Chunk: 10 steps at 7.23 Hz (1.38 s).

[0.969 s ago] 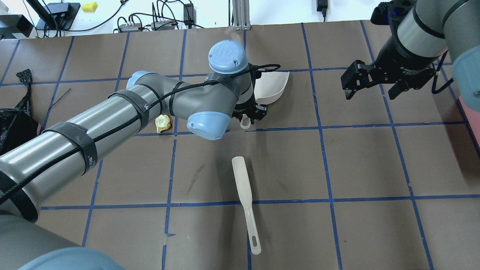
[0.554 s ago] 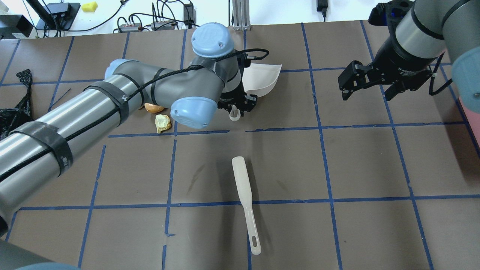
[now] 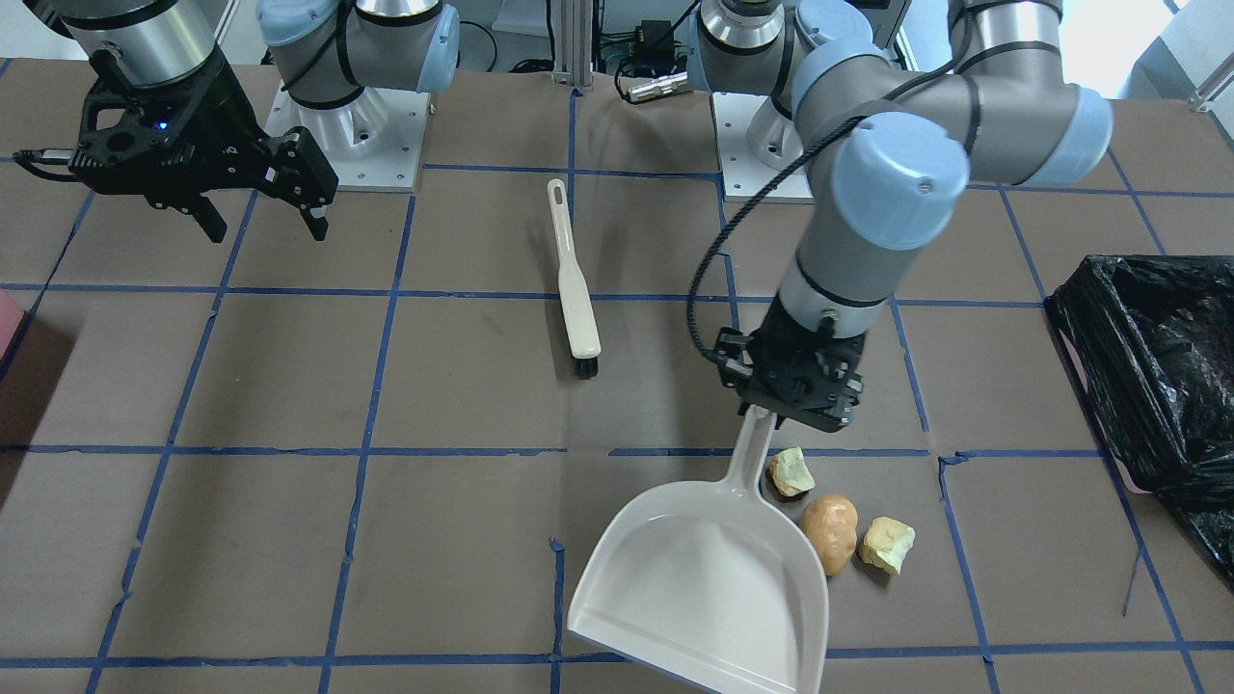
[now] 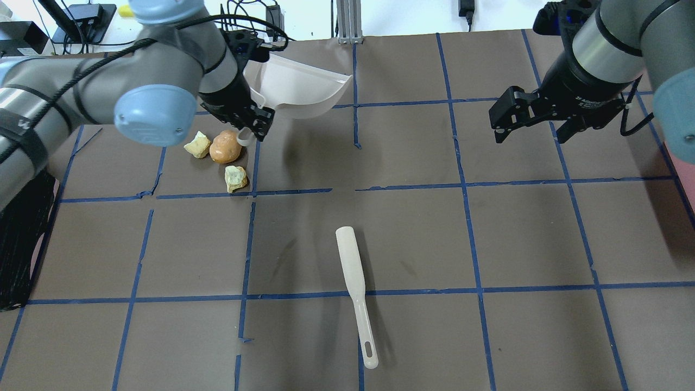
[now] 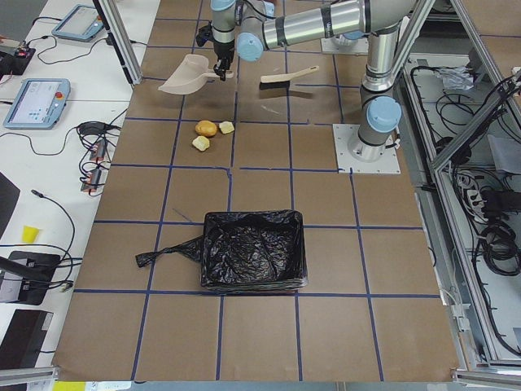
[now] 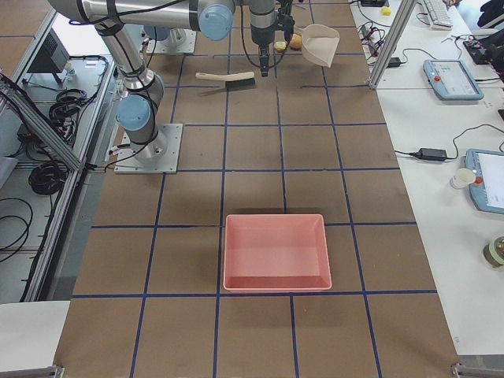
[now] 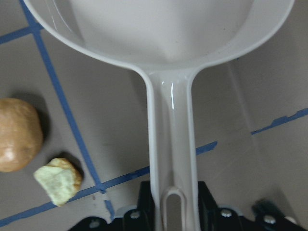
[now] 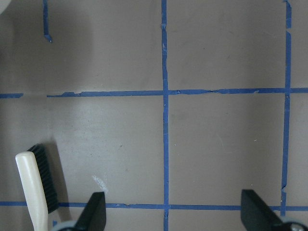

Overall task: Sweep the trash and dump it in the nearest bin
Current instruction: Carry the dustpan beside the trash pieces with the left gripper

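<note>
Three trash lumps (image 3: 830, 533) lay on the worktop (image 3: 289, 540) just beside the dustpan (image 3: 704, 578), whose handle our left claw (image 3: 774, 416) clamped while our right claw (image 3: 260, 210) hung apart, and we feared the pan's side might knock them away.

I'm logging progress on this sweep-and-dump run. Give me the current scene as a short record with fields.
left gripper: shut on the dustpan handle
dustpan: empty, seemingly raised off the table
trash: orange-brown lump and two pale chunks, all on the table beside the dustpan, none in it
brush: lying on the table, unheld
right gripper: open, empty, above the table
bin: black-lined, at the table end on the left arm's side
progress: nothing swept yet
</note>
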{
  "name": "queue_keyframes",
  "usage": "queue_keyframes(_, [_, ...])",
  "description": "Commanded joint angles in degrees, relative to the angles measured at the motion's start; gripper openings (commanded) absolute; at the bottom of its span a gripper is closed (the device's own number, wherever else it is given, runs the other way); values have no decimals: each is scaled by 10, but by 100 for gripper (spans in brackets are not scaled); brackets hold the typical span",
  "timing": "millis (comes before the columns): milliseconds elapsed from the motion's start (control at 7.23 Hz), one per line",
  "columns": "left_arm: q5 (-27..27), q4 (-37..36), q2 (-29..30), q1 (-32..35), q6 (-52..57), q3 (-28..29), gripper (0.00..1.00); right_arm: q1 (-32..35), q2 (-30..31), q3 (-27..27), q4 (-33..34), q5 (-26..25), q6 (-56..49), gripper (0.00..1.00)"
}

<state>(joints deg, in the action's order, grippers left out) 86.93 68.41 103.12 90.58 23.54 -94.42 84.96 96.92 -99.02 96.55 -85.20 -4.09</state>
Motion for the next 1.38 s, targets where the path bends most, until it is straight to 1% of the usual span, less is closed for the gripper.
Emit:
queue_keyframes(0, [1,43,-23,-107,173,2,2,2,2,-1,-5,1,3,100])
queue_keyframes(138, [2,73,-26,-156,236,12,3,14,10,-2,-6,-5,7,100])
queue_keyframes(277, [24,86,-25,-218,314,13,3,27,10,-5,-5,0,31,100])
queue_keyframes(554, [28,78,-14,-314,522,16,2,87,8,-22,2,0,115,100])
queue_keyframes(692, [27,76,-8,-350,580,15,2,112,7,-33,4,0,140,100])
queue_keyframes(969, [30,66,10,-386,719,32,1,151,6,-53,33,2,163,100])
queue_keyframes(1107, [29,65,38,-409,780,51,1,174,4,-67,68,1,214,100])
queue_keyframes(1246, [28,62,71,-421,844,73,1,203,2,-74,80,2,247,100])
